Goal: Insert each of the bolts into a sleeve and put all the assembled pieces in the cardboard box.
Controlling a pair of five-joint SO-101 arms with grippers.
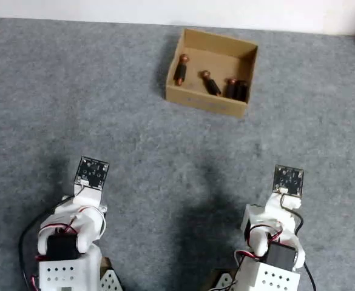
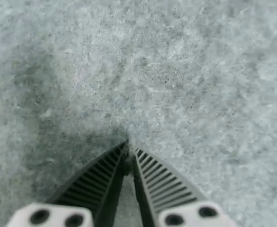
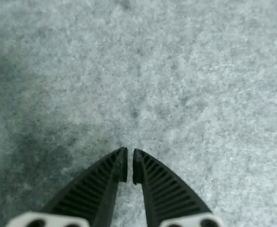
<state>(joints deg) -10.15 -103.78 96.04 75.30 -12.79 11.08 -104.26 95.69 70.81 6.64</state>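
Left end effector (image 2: 129, 149): the ribbed black fingers (image 2: 98, 182) are pressed together with the tips meeting. It points down at the grey, felt-like covering of the worktop (image 2: 190, 71).

Right end effector (image 3: 129, 154): the fingers (image 3: 169, 189) are also drawn together, with a thin sliver of grey between the tips. It is over the same grey covering.

High view: one arm (image 1: 71, 239) and the other arm (image 1: 271, 245) sit side by side at the near edge of the worktop. Both are folded back, and each has a small camera board at its front. I cannot tell from the wrist views which arm is which. Both are well apart from the cardboard box (image 1: 206, 104).

The cardboard box stands open-topped toward the far edge of the worktop, turned slightly askew. Contents, all lying on the box floor:
- First assembled piece (image 1: 181, 70): dark sleeve with a copper-coloured bolt head at its far end. It is just beside one side wall and runs roughly near to far.
- Second assembled piece (image 1: 211, 84): same make-up, lying at a slant near the middle and apart from the first.
- Third assembled piece (image 1: 231, 88): copper head at its far end, close to the opposite side wall.
- Dark sleeve (image 1: 243, 91): touching or just beside the third piece, next to that wall. Whether it holds a bolt, I cannot tell.
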